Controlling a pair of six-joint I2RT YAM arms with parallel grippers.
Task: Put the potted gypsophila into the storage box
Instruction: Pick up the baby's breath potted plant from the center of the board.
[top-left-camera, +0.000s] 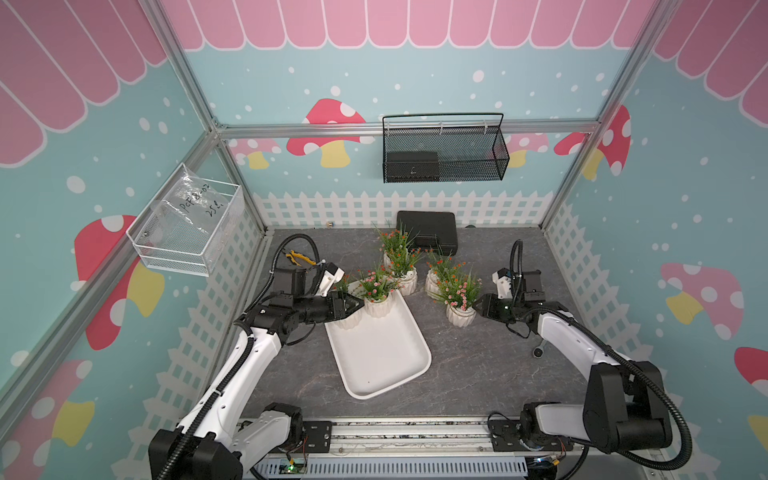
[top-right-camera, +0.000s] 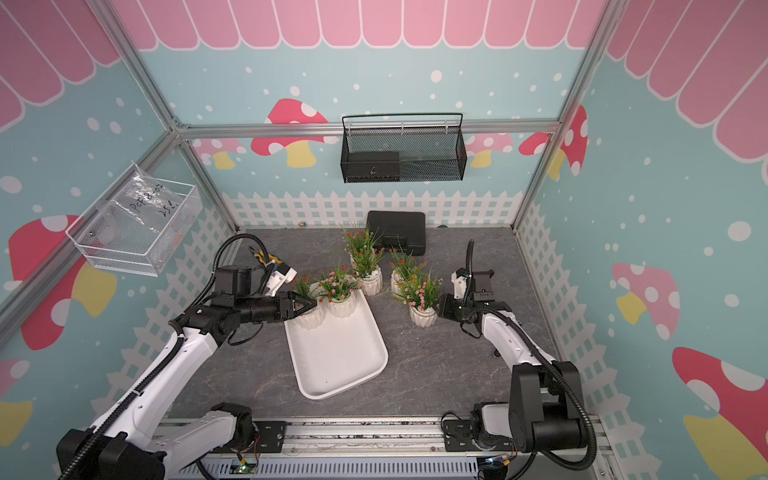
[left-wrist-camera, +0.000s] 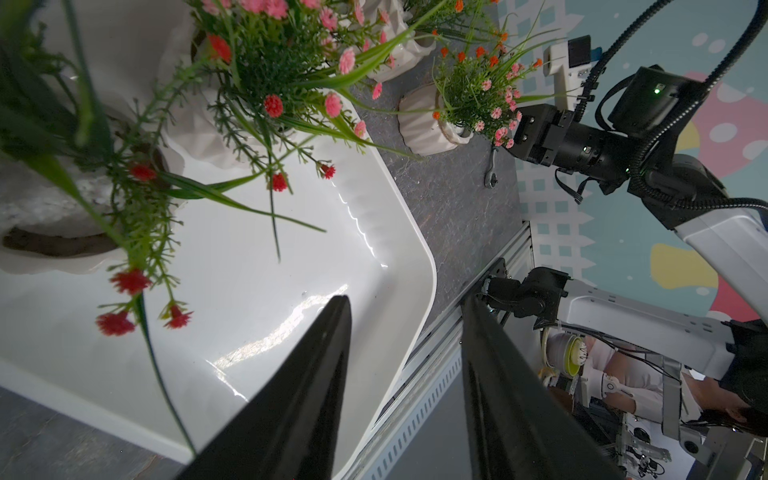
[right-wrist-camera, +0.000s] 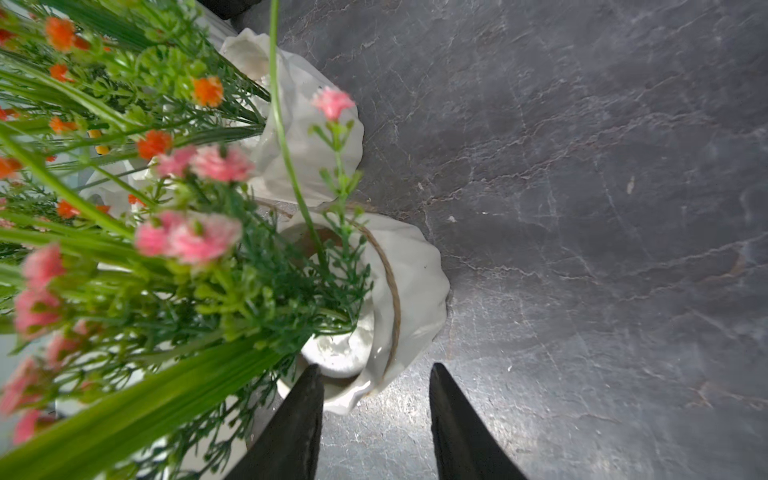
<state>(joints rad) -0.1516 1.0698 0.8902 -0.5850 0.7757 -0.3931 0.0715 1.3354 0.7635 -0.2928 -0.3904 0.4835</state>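
The white storage box (top-left-camera: 386, 365) lies mid-table and holds two potted gypsophila at its far end, one red-flowered (top-left-camera: 349, 322) and one pink-flowered (top-left-camera: 378, 307). My left gripper (top-left-camera: 355, 305) hovers over the red-flowered plant (left-wrist-camera: 41, 216), open, with nothing between its fingers (left-wrist-camera: 405, 299). Several more potted gypsophila stand on the table behind and right of the box (top-left-camera: 405, 280). My right gripper (right-wrist-camera: 374, 368) is open at the rim of the nearest pink-flowered one (right-wrist-camera: 411, 291), one finger over the pot's mouth and the other outside its wall. In a top view that pot (top-left-camera: 460, 316) stands right of the box.
A black hard case (top-left-camera: 428, 232) sits at the back of the table. A black mesh basket (top-left-camera: 444, 149) hangs on the back wall and a white wire basket (top-left-camera: 187, 224) on the left wall. Yellow pliers (top-left-camera: 301, 257) lie back left, a small ratchet tool (top-left-camera: 539, 349) near the right arm.
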